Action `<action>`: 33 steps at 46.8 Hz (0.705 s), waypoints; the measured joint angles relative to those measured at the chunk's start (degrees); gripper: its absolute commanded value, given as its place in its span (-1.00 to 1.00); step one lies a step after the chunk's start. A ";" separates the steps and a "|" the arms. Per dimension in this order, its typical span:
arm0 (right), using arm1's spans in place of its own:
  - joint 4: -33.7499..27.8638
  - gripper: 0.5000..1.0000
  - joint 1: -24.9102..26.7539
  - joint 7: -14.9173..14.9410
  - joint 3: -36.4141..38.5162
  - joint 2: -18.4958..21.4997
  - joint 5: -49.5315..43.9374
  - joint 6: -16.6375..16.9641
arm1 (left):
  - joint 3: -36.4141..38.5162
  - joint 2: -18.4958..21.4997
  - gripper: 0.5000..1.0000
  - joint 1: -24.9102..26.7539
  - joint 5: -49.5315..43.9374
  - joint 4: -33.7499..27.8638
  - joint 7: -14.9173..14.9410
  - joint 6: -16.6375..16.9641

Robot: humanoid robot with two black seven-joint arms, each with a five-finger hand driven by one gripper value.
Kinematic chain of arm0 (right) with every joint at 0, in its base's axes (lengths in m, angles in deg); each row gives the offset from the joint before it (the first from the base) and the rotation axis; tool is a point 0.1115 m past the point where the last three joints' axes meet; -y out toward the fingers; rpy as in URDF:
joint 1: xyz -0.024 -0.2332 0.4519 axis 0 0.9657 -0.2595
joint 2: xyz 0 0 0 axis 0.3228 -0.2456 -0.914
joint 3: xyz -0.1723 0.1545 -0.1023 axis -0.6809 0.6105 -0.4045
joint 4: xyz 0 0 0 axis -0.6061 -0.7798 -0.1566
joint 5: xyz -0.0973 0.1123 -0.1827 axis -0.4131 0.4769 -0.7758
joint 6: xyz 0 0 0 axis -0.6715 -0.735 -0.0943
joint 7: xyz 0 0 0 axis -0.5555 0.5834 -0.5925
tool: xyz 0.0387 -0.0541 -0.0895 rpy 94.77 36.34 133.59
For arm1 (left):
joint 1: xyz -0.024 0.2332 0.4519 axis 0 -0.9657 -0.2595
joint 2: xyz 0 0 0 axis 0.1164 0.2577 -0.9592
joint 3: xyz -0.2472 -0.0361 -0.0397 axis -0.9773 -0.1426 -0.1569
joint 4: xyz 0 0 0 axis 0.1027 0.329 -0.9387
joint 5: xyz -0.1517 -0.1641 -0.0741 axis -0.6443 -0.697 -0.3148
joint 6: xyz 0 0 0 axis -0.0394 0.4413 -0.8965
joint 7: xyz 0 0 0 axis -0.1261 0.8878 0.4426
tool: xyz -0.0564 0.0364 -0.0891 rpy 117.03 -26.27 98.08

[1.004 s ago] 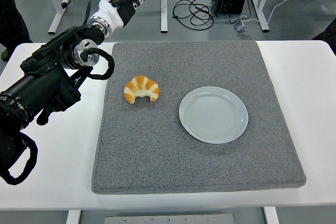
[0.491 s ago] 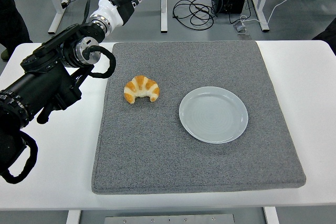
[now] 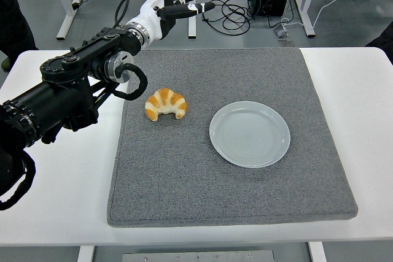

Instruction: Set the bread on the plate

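Note:
A golden croissant (image 3: 165, 104) lies on the grey mat (image 3: 184, 176), left of centre. A pale round plate (image 3: 249, 134) sits to its right on the same mat, with nothing on it. My left hand (image 3: 175, 5), white with black fingers, is raised beyond the mat's far edge, above and behind the croissant and well apart from it. Its fingers are spread and hold nothing. The black left arm (image 3: 67, 93) reaches in from the left edge.
The white table (image 3: 58, 188) shows around the mat on the left, right and front. Beyond the table's far edge are cables (image 3: 227, 13) on the floor and desk legs. Dark clothing of a person (image 3: 12, 16) shows at the top left.
My left hand has swung to the right along the mat's far edge, fingers still spread. The croissant and plate have not moved.

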 measured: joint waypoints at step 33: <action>0.00 1.00 0.00 0.01 -0.02 0.00 0.00 0.00 | 26.25 4.29 0.87 2.25 22.66 -17.54 4.45 13.47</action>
